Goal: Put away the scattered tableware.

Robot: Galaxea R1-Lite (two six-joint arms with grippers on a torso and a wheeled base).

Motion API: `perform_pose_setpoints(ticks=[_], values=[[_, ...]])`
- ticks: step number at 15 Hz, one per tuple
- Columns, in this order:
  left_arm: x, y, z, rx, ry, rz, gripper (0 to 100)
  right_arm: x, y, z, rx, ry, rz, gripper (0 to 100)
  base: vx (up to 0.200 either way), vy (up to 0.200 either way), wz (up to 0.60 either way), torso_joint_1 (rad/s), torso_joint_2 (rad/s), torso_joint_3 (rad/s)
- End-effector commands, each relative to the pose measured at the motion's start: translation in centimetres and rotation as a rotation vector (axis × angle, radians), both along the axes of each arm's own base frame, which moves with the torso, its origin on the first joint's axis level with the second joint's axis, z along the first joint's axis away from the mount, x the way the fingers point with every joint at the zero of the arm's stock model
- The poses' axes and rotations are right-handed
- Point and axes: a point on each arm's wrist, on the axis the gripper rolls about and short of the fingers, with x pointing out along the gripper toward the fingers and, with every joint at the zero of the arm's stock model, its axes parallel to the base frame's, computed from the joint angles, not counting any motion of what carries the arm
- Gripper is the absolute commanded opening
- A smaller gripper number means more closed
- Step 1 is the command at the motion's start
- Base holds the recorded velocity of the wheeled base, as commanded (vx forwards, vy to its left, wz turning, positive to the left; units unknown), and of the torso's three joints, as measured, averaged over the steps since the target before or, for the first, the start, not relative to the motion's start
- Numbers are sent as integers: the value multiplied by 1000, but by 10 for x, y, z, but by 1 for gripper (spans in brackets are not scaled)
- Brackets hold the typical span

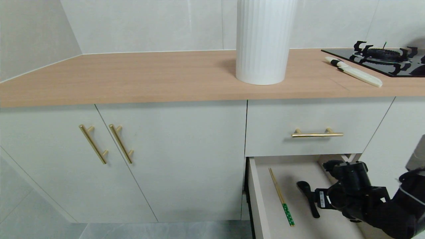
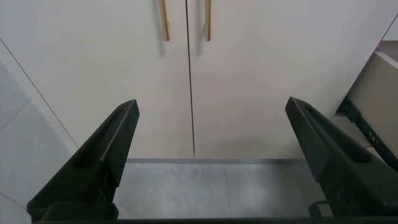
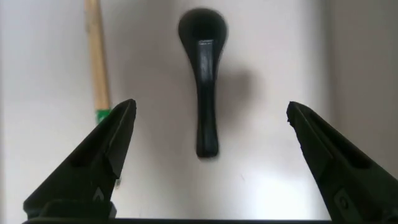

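Note:
A black spoon (image 1: 307, 196) (image 3: 205, 87) lies on the floor of the open lower drawer (image 1: 255, 199), beside a pair of wooden chopsticks (image 1: 281, 200) (image 3: 94, 62) with green ends. My right gripper (image 1: 327, 199) (image 3: 205, 143) hangs over the drawer just above the spoon's handle end, open, with nothing between its fingers. A white knife (image 1: 353, 72) with a black band lies on the wooden counter near the stove. My left gripper (image 2: 211, 137) is open and holds nothing, low in front of the cabinet doors (image 2: 189, 74).
A tall white ribbed cylinder (image 1: 262, 39) stands on the counter (image 1: 132, 76). A black gas hob (image 1: 382, 58) sits at the back right. The shut upper drawer with a gold handle (image 1: 317, 134) overhangs the open drawer. Double doors with gold handles (image 1: 106, 144) lie to the left.

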Motion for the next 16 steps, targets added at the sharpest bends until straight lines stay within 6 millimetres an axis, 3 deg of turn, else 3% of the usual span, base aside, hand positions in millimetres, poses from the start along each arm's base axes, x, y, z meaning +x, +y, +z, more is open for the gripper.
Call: perform_pose_setpoints(ticks=[1, 4, 9, 11, 16], values=[[0, 0, 0, 0, 2, 1, 100, -21, -6, 50, 26, -88, -2, 100, 0, 0, 0, 0, 0, 0], [0, 0, 0, 0, 2, 1, 100, -51, -14, 87, 35, -89, 7, 100, 0, 0, 0, 0, 0, 0], [0, 0, 0, 1, 2, 1, 100, -79, -16, 132, 32, 4, 36, 100, 0, 0, 0, 0, 0, 0], [0, 0, 0, 0, 2, 2, 100, -85, -15, 138, 36, -4, 49, 100, 0, 0, 0, 0, 0, 0], [0, 0, 0, 0, 2, 1, 100, -92, -12, 140, 33, 8, 76, 100, -200, 0, 0, 2, 2, 3]])
